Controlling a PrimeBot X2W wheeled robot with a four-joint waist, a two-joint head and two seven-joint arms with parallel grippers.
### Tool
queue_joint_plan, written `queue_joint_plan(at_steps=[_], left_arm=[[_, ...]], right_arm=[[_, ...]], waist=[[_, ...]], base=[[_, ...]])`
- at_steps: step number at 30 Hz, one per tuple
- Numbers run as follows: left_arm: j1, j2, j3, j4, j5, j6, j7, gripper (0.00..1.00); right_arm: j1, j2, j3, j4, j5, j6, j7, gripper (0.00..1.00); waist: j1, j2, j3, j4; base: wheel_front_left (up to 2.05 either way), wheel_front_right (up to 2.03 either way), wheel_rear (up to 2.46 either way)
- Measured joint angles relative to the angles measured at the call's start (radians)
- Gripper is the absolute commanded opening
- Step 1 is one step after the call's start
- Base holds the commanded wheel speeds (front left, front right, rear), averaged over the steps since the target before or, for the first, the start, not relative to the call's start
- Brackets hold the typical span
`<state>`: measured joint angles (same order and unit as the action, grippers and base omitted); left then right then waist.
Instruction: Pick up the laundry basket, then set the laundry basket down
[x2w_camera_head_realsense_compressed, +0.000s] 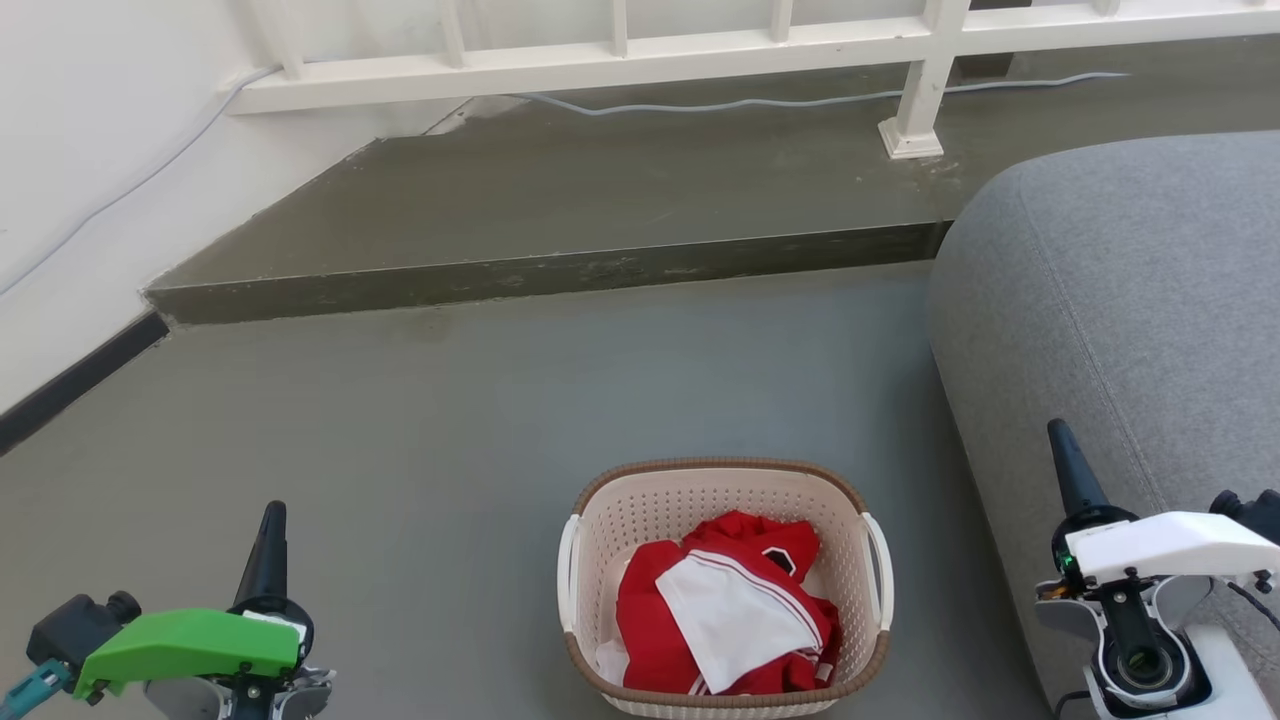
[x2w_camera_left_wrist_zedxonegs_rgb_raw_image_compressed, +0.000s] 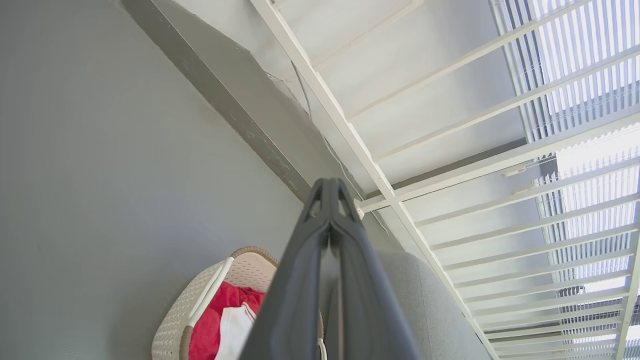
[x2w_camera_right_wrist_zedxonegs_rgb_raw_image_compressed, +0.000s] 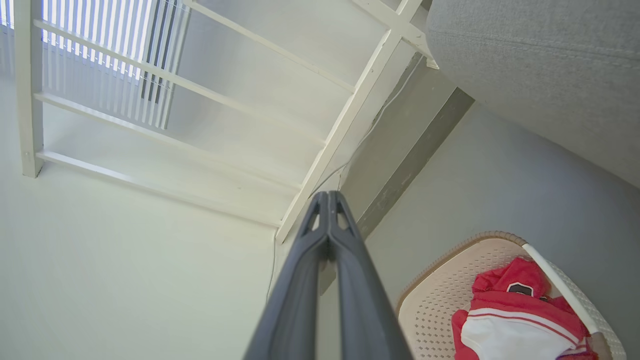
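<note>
The laundry basket (x2w_camera_head_realsense_compressed: 640, 515) stands on the grey floor at the bottom centre of the head view: cream perforated walls, brown woven rim, a white handle on each side. Red and white clothes (x2w_camera_head_realsense_compressed: 725, 615) lie inside it. My left gripper (x2w_camera_head_realsense_compressed: 272, 520) is well to the basket's left, fingers shut and pointing up the view, holding nothing. My right gripper (x2w_camera_head_realsense_compressed: 1066, 450) is to the basket's right, in front of the sofa, also shut and empty. The left wrist view has the basket (x2w_camera_left_wrist_zedxonegs_rgb_raw_image_compressed: 175, 325) low left of the shut left gripper (x2w_camera_left_wrist_zedxonegs_rgb_raw_image_compressed: 329, 182). In the right wrist view the basket (x2w_camera_right_wrist_zedxonegs_rgb_raw_image_compressed: 440, 295) is low right of the right gripper (x2w_camera_right_wrist_zedxonegs_rgb_raw_image_compressed: 328, 195).
A grey sofa (x2w_camera_head_realsense_compressed: 1130, 300) fills the right side, close to the basket and the right arm. A raised concrete step (x2w_camera_head_realsense_compressed: 560, 270) crosses the floor ahead, with a white railing (x2w_camera_head_realsense_compressed: 620, 55) and a cable behind it. A white wall (x2w_camera_head_realsense_compressed: 90, 160) runs along the left.
</note>
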<state>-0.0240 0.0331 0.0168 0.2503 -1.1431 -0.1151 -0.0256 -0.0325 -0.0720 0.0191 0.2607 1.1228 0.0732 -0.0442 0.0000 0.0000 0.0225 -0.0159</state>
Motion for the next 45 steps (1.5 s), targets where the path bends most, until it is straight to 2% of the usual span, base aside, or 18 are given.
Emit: queue_joint_plan(at_steps=[30,38,45], left_arm=[[-0.023,0.000,0.048,0.020,-0.364,-0.001,0.105,0.00],[-0.037,0.000,0.056,0.025,-0.447,-0.008,0.131,0.00],[-0.038,0.000,0.058,0.026,-0.463,-0.008,0.132,0.00]], right_arm=[[-0.021,0.008,-0.095,0.012,0.406,0.036,0.100,0.00],[-0.022,0.010,-0.116,0.014,0.493,0.041,0.123,0.00],[-0.022,0.010,-0.118,0.014,0.501,0.041,0.125,0.00]], waist=[[0.0000,0.0000,-0.016,0.013],[0.0000,0.0000,-0.020,0.016],[0.0000,0.0000,-0.020,0.016]], base=[[0.00,0.00,0.00],[0.00,0.00,0.00],[0.00,0.00,0.00]])
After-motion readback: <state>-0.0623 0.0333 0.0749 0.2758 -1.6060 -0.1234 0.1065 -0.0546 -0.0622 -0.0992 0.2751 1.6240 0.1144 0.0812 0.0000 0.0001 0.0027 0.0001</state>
